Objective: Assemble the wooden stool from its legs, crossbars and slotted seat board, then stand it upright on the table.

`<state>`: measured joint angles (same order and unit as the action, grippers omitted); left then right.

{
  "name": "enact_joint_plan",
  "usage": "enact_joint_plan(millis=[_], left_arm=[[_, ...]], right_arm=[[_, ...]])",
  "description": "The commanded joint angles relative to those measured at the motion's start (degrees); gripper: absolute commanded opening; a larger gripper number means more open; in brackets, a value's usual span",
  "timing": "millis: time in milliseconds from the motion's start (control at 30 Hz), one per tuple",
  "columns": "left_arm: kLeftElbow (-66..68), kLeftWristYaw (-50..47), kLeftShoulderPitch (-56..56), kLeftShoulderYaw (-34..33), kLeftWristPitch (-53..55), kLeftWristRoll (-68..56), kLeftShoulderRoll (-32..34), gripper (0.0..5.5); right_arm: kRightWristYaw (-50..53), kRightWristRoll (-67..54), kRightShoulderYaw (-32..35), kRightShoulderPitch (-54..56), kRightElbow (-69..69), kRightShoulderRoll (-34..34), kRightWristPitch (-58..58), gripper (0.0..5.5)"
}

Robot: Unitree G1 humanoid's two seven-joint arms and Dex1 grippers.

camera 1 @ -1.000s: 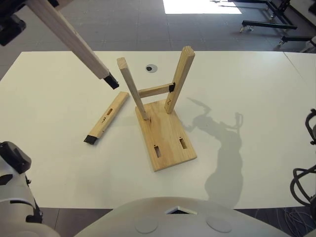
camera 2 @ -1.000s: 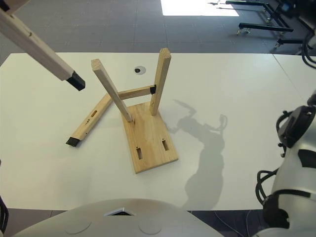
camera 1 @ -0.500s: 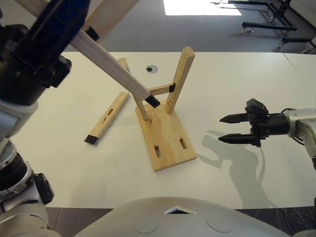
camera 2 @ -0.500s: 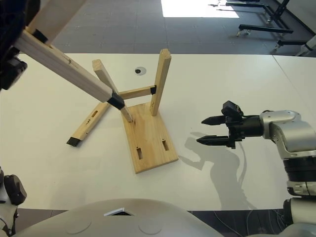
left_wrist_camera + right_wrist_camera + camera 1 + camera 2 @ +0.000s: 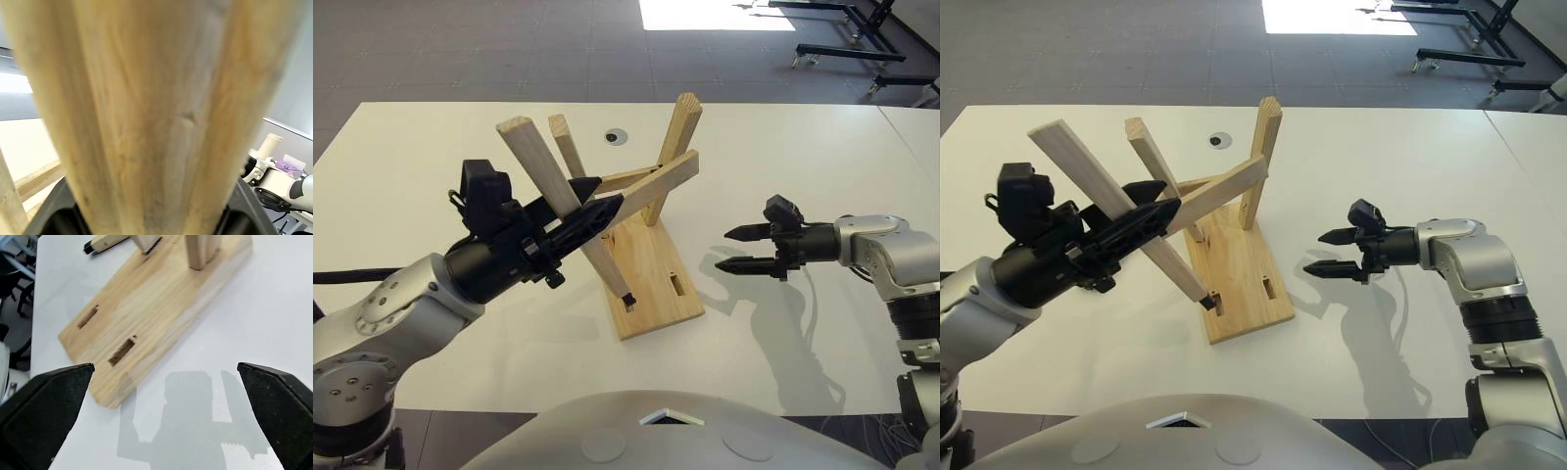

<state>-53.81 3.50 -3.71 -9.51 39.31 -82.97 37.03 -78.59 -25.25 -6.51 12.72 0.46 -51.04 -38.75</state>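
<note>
The slotted seat board point(image 5: 658, 277) lies flat on the white table. Two legs point(image 5: 677, 137) stand in its far slots, joined by a crossbar point(image 5: 628, 177). My left gripper point(image 5: 593, 202) is shut on a third leg point(image 5: 536, 157) that has a crossbar point(image 5: 668, 176) attached. This leg slants down, and its black tip hovers above the board close to the near left slot. In the left wrist view the held leg point(image 5: 146, 122) is pressed close to the camera. My right gripper point(image 5: 722, 250) hangs open just right of the board, empty. The near right slot point(image 5: 122, 351) is free.
A loose black-tipped leg point(image 5: 105, 241) lies on the table left of the board. A small round grommet point(image 5: 617, 137) sits behind the stool parts. Metal frames point(image 5: 847, 44) stand on the floor beyond the table.
My left arm has swung the held leg down, so its tip went from beside the standing legs to above the board's near left slot. My right gripper has edged left toward the board.
</note>
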Motion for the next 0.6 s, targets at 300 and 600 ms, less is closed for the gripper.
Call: enact_joint_plan(millis=[300,600], left_arm=[[0.2,4.4,-5.2,4.8,-4.1,10.0,-2.5,2.03],[2.3,6.0,-3.7,3.1,-3.9,9.1,-0.4,2.03]], right_arm=[[4.9,3.6,5.5,-14.3,-13.1,6.0,26.7,5.40],[7.9,14.8,-1.4,-20.3,-12.8,6.4,43.6,5.40]])
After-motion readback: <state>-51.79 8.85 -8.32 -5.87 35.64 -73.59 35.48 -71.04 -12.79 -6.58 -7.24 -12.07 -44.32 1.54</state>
